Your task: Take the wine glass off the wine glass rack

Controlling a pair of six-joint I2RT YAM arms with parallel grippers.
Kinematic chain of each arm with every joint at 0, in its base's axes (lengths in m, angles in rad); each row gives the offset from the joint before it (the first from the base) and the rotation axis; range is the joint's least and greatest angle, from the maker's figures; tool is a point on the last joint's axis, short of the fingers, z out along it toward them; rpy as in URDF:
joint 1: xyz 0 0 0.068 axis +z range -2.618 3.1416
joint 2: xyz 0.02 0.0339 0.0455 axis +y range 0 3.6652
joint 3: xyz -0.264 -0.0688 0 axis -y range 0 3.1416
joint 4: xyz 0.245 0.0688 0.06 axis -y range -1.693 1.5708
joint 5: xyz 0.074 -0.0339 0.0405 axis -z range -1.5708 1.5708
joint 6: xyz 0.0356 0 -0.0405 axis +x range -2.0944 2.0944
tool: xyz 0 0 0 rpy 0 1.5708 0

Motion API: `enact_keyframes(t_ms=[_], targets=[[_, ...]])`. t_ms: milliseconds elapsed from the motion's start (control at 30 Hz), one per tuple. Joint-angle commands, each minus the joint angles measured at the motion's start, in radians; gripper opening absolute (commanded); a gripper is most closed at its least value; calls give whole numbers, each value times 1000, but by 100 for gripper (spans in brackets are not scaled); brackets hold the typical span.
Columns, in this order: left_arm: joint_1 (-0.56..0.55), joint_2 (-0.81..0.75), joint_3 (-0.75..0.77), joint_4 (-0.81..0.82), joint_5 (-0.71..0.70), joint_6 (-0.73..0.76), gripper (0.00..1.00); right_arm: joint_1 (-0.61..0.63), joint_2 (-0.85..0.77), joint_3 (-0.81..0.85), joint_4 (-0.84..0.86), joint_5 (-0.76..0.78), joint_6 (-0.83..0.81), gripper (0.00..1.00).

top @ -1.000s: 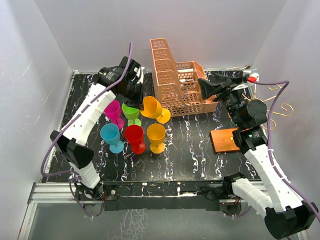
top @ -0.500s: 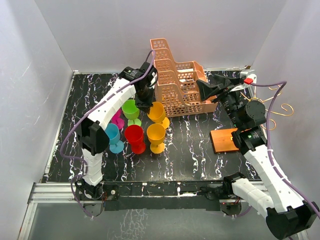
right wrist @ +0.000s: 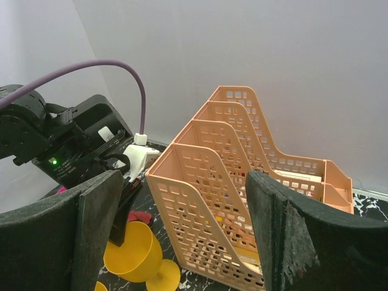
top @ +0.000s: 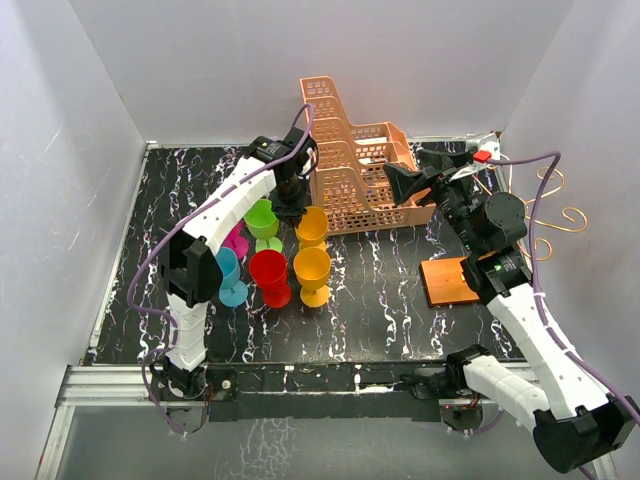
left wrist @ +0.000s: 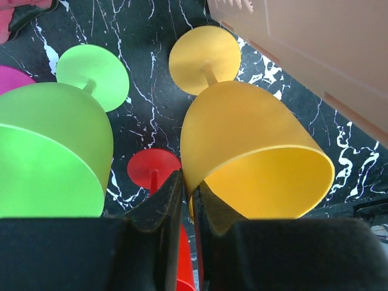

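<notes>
The task seems barely begun: the wine glass rack (top: 452, 281) at the right looks bare, the far yellow wine glass (top: 312, 227) stands on the worktop (top: 380, 300) at the left gripper's (top: 291, 207) narrow jaws, grip unclear, and the right gripper's (right wrist: 185, 230) jaws are wide, empty.

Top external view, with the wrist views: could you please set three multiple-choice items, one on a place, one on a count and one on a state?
1. Where does the wine glass rack stand?
A. far left
B. right side, beside the right arm
C. front centre
2. How many yellow glasses are there?
A. one
B. two
C. four
3. How is the right tool?
A. open, empty
B. shut, empty
C. shut on a spoon
Answers: 1 B, its base board lies by that arm; 2 B, one stands behind the other; 3 A, its fingers stand wide apart with nothing gripped.
</notes>
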Motion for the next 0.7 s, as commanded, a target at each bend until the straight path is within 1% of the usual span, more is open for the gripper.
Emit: enact_keyframes(t_ms=[0,100,367,500,667], targets=[[-7,3,-19,26,-11,21,12,4,5,85,-20,-20,-14,90],[-7,-3,-28,35,-30,23,16,4,8,97,-24,-41,-9,90],[-7,-75,-29,59,-91,17,38,5,27,146,-81,-36,20,90],[-5,-141,-37,103,-124,19,52,5,22,162,-93,5,48,91],[-1,-240,-38,182,-119,21,64,5,10,175,-112,25,71,91]])
